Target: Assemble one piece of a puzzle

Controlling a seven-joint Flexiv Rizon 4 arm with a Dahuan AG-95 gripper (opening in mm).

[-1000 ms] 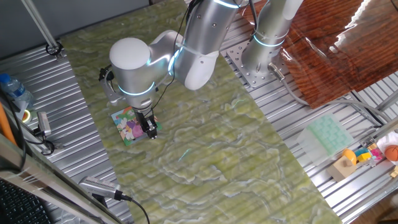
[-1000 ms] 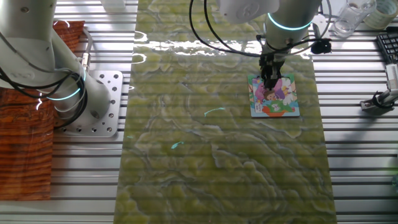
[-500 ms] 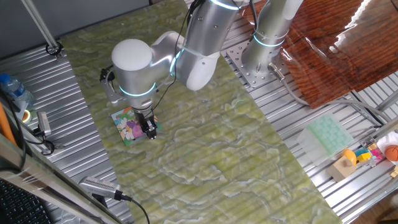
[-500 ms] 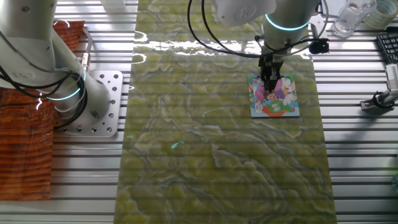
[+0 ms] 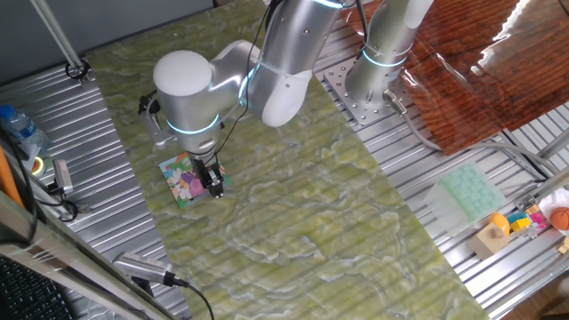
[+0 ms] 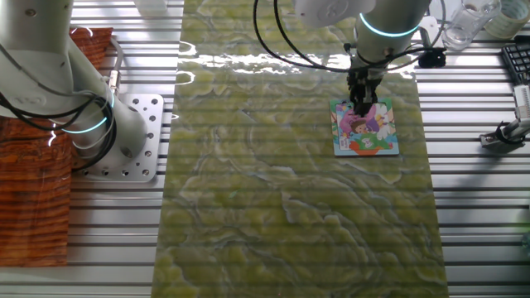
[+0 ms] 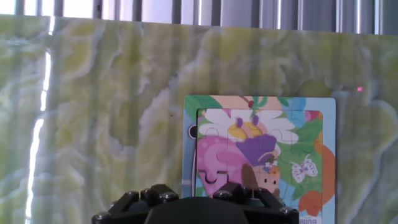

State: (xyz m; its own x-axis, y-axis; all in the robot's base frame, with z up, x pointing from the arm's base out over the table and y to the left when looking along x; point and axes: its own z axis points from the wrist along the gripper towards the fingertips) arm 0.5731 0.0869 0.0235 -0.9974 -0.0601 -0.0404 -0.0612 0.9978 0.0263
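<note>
The arm is leaning out over the green mat, wrist bent down, and the gripper is hanging right above the puzzle. From the other side the gripper is sitting over the puzzle's far edge, near the arm's side, so the board is lying straight below the fingers and stretching away from them toward the near end of the mat. Those fingers are about half open, but whether they are pinching the piece, I cannot tell; they are a dark blur in both side views. The hand view is giving what the others are not: the puzzle face-on, blue border square to the camera, cartoon mostly filled in. The fingertips themselves are at the bottom edge there, and I'm not making out a loose piece anywhere.
</note>
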